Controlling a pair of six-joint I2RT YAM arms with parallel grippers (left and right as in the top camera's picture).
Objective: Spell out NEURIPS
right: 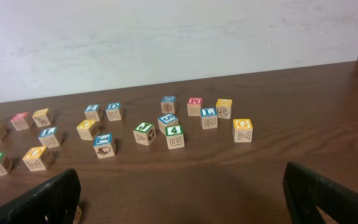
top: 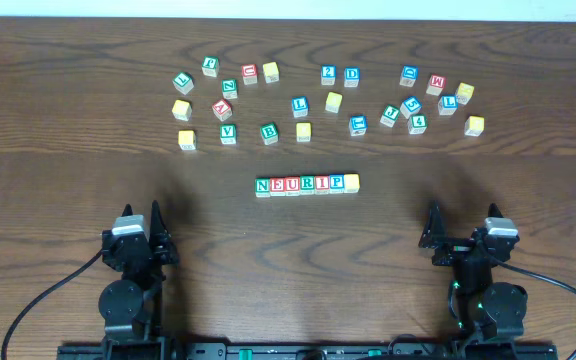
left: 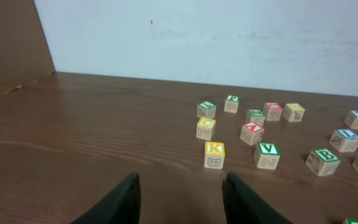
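The NEURIPS point(top: 307, 184) row lies mid-table between the two arms, its long axis running left to right, parallel to the near edge, with the letters reading upright from the arms' side. It has seven small square-edged wooden cubes touching face to face: six pale ones lettered N, E, U, R, I, P, and one yellow-topped at the right end. About twenty-four loose cubes point(top: 299, 105) lie scattered beyond on the dark wood-grain table point(top: 68, 180). The left gripper point(left: 179, 202) is partly parted and empty, and the right gripper point(right: 185, 199) is spread wide and empty.
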